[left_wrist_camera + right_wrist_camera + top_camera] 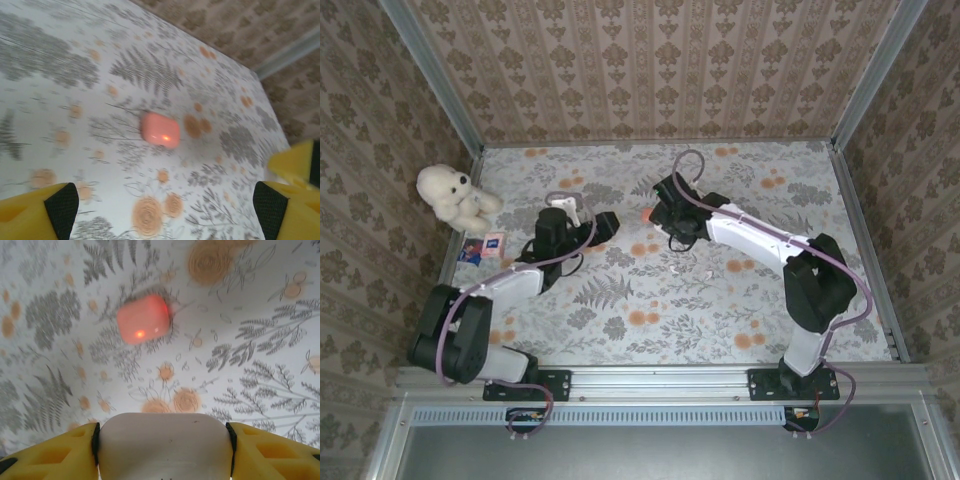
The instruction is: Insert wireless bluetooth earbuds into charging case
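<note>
Now, right gripper (162, 441) clamps smooth rounded white case (165, 452).

A fluffy white plush teddy bear (452, 195) sat at the far left corner of the desk (620, 320), which was covered in a pale cloth printed with grey ferns and orange flowers. Nearer than the bear, by the left edge, a small blue printed card (471, 250) and a small pink-and-white packet (495, 243) lay side by side. Walls of brown damask-patterned wallpaper (650, 60) enclosed the desk on the left, far and right.
</note>
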